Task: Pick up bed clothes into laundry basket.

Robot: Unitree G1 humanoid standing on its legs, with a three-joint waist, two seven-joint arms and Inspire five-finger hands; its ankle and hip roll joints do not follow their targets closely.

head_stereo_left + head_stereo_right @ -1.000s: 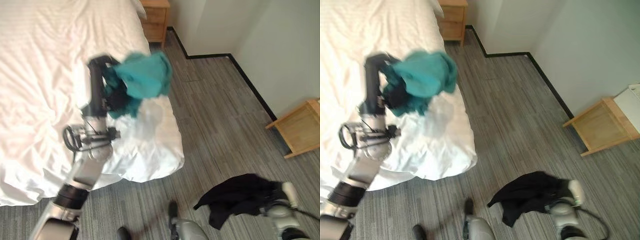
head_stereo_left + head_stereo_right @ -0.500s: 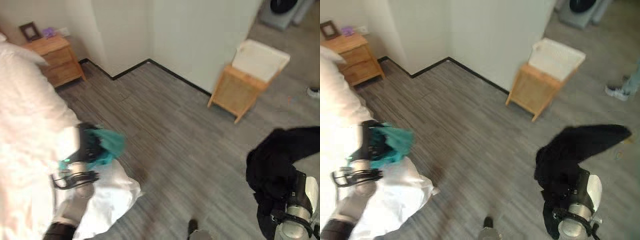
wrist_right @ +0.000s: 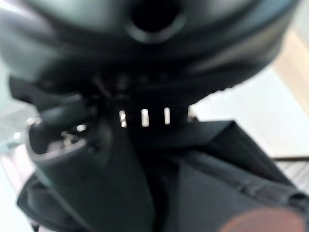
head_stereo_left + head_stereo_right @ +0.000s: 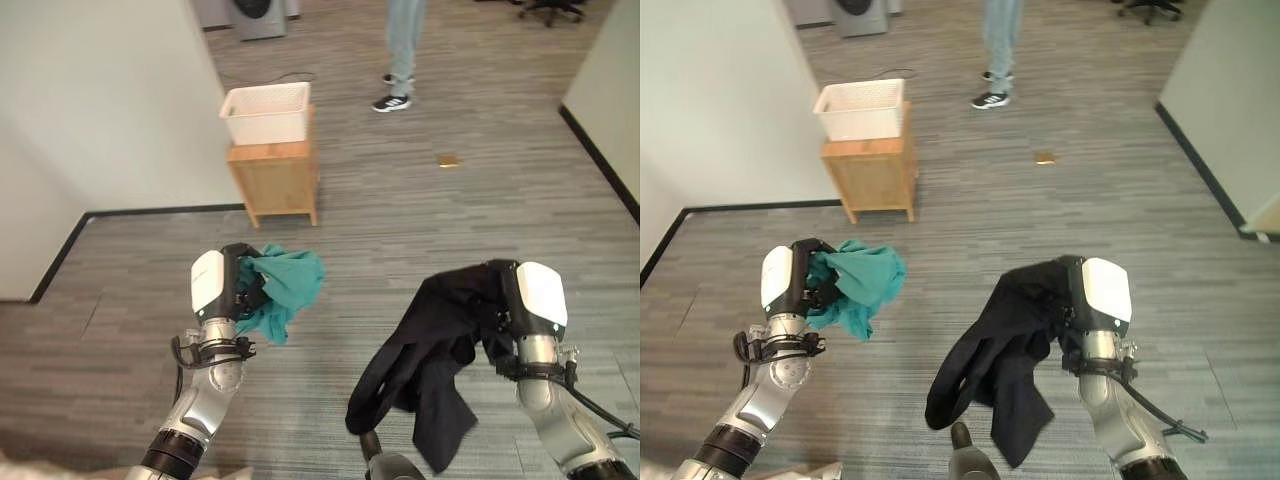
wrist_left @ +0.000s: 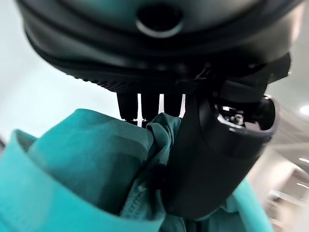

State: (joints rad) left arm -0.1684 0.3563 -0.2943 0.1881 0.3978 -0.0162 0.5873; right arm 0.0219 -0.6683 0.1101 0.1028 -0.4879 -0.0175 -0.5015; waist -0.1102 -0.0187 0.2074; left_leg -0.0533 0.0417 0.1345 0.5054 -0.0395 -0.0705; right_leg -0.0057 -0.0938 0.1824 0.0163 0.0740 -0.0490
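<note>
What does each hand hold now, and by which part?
The left hand grips the teal garment by a bunched fold. The right hand grips the black garment near its upper end; the rest hangs down.

The laundry basket (image 4: pixel 266 112) stands on top of a wooden stand (image 4: pixel 274 183), ahead of the robot and slightly to its left, with the stand just beside the wall (image 4: pixel 100 100) on the left. A person (image 4: pixel 402 50) stands on the floor (image 4: pixel 420 210) farther back, behind and to the right of the basket. A small object (image 4: pixel 449 160) lies on the floor to the right of the stand, well apart from it.

The left hand (image 4: pixel 235 290) is raised at the near left with a bunched garment (image 4: pixel 285 290) in its curled fingers, to the right of the hand. The right hand (image 4: pixel 505 315) is raised at the near right, clamped on a second garment (image 4: pixel 420 365) that hangs down to its left. The 2 garments are apart, with open floor between them.
</note>
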